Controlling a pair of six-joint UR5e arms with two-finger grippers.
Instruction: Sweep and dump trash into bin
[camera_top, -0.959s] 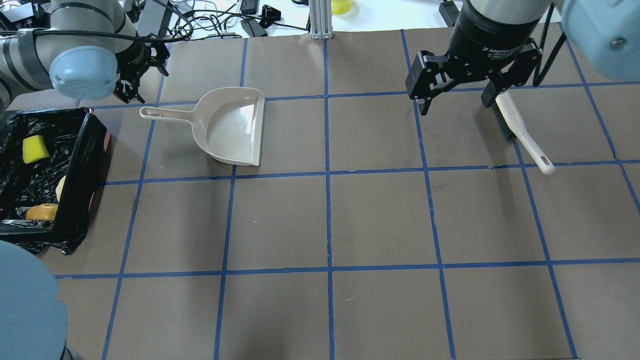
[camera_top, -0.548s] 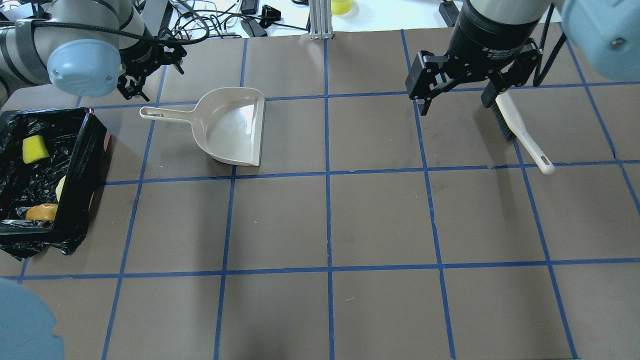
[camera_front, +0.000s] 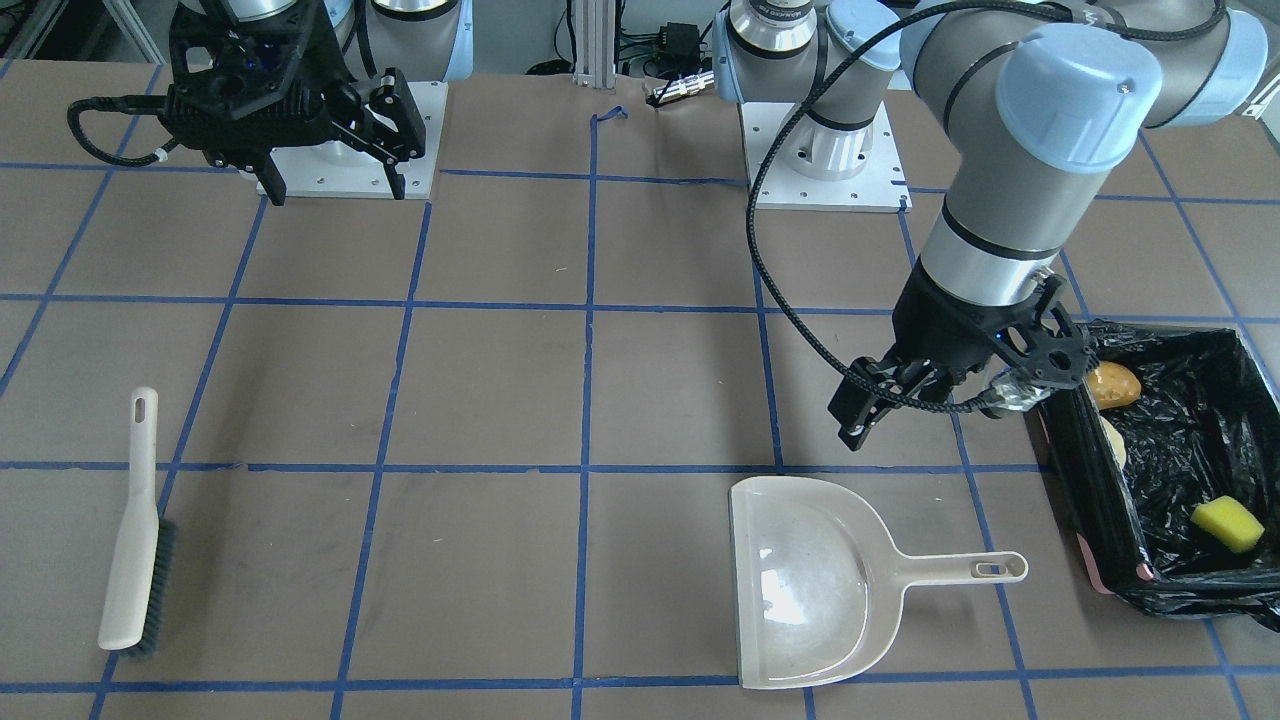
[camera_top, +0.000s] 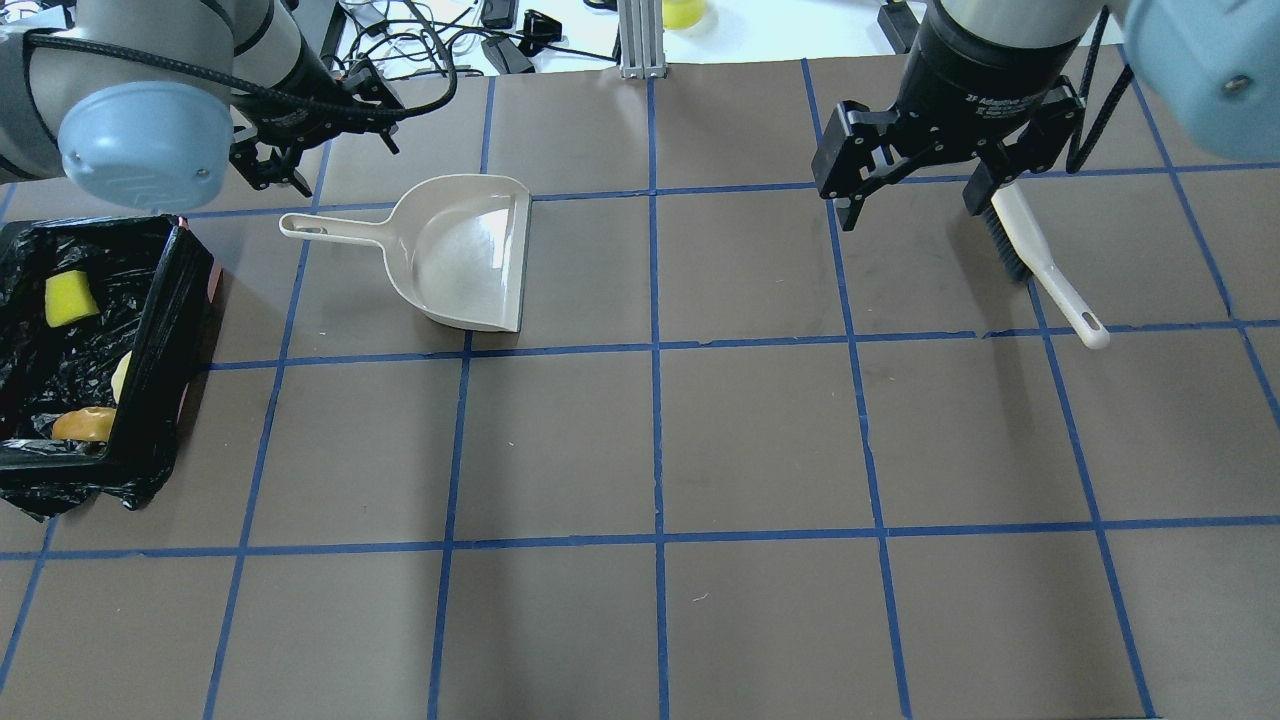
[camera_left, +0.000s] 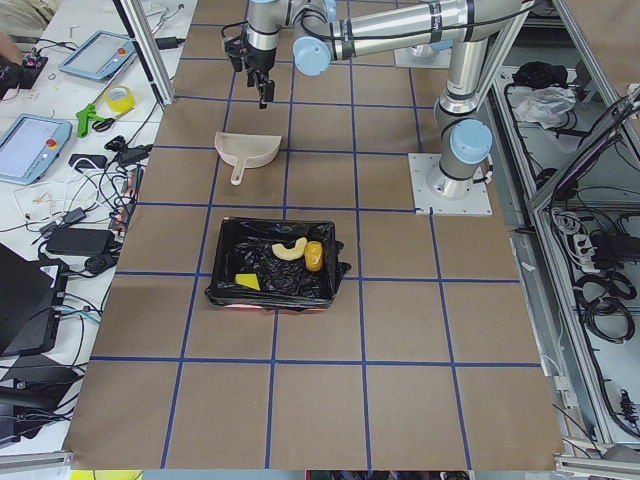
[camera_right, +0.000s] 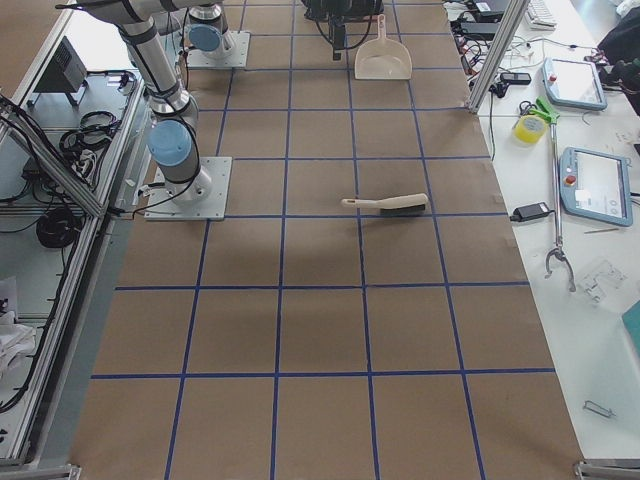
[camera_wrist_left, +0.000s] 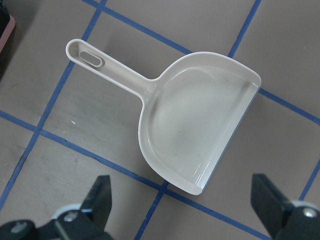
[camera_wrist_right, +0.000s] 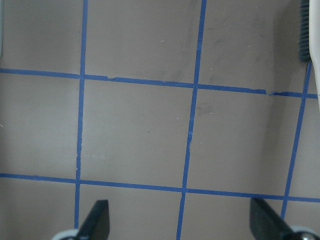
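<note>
The left claw (camera_wrist_left: 181, 181) and right claw (camera_top: 912, 205) hang released over a brown table (camera_top: 760, 440) gridded with blue tape (camera_top: 657, 440).

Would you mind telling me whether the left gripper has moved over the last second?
Yes. In the overhead view the left gripper has shifted right, away from the bin.

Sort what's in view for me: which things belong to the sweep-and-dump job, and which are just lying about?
Job: bin; sponge wedge, croissant piece and potato lump, all inside it; dustpan and brush, both lying on the table.
Lying about: tape roll, tablets and cables beside the table.
</note>
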